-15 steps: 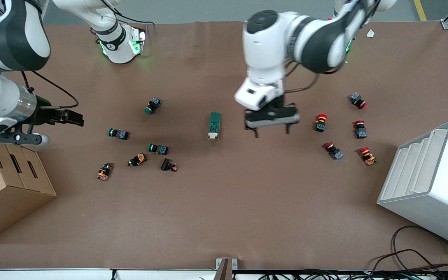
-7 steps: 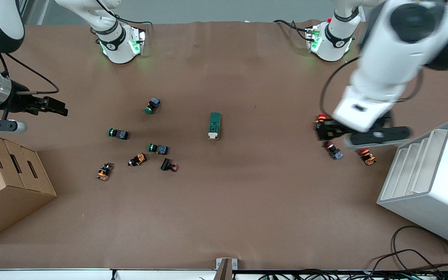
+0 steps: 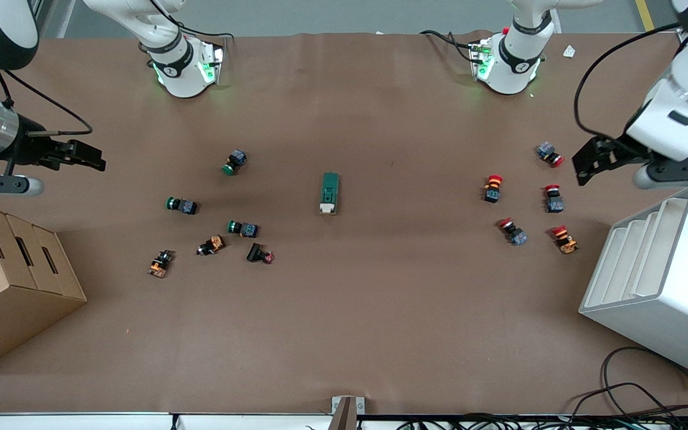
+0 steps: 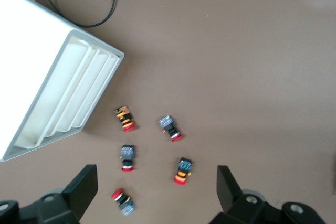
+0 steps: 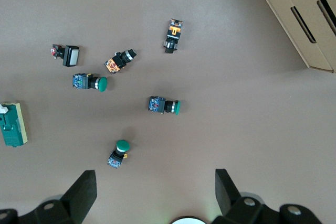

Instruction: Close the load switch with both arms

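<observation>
The load switch, a dark-green block with a cream-white tab at the end nearer the front camera, lies alone at the table's middle. It also shows at the edge of the right wrist view. My left gripper is open and empty in the air at the left arm's end of the table, over the brown mat beside the white rack. In its wrist view the jaws stand wide apart. My right gripper is open and empty in the air at the right arm's end, by the cardboard box; its wrist view shows the jaws wide apart.
Several green and orange push buttons lie toward the right arm's end. Several red ones lie toward the left arm's end. A cardboard box and a white slotted rack stand at the two ends. Cables lie at the front corner.
My left arm has swung away from beside the load switch to the left arm's end by the white rack. My right gripper has drawn back toward the table's edge. The switch has not moved.
</observation>
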Tool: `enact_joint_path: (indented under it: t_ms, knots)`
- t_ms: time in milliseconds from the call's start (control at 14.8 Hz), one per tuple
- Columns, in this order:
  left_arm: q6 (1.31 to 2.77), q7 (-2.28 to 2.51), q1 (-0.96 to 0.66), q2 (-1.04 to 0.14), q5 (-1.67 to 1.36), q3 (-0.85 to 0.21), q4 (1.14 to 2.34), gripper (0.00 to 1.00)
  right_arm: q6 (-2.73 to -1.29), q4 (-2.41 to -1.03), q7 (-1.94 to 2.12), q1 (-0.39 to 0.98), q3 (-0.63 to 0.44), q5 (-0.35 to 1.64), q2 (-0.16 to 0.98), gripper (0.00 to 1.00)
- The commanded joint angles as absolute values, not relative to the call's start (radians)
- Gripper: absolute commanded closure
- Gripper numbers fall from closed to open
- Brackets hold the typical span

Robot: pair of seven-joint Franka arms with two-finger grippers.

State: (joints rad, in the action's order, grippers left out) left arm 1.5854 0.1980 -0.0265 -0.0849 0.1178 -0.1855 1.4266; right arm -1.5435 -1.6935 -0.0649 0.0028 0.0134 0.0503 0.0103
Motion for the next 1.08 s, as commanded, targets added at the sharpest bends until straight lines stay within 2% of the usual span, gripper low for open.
enact_joint_path:
  t_ms: [0, 270, 539, 1011]
  knots:
    - [1.575, 0.064, 0.026, -0.023, 0.075, -0.186, 1.480, 0.00, -1.539, -1.715, -0.061, 0.031, -0.008, 0.029, -0.029, 0.00]
    - [1.548, -0.012, 0.061, 0.046, 0.034, -0.180, 1.551, 0.00, -1.539, -1.700, -0.058, 0.025, -0.003, 0.029, -0.029, 0.00]
    - [1.543, -0.011, 0.040, 0.116, 0.025, -0.141, 1.632, 0.00, -1.491, -1.602, -0.060, 0.028, -0.002, 0.029, -0.018, 0.00]
    - [1.537, 0.073, -0.024, 0.127, -0.015, -0.135, 1.640, 0.00, -1.427, -1.494, -0.049, 0.017, -0.003, 0.021, 0.003, 0.00]
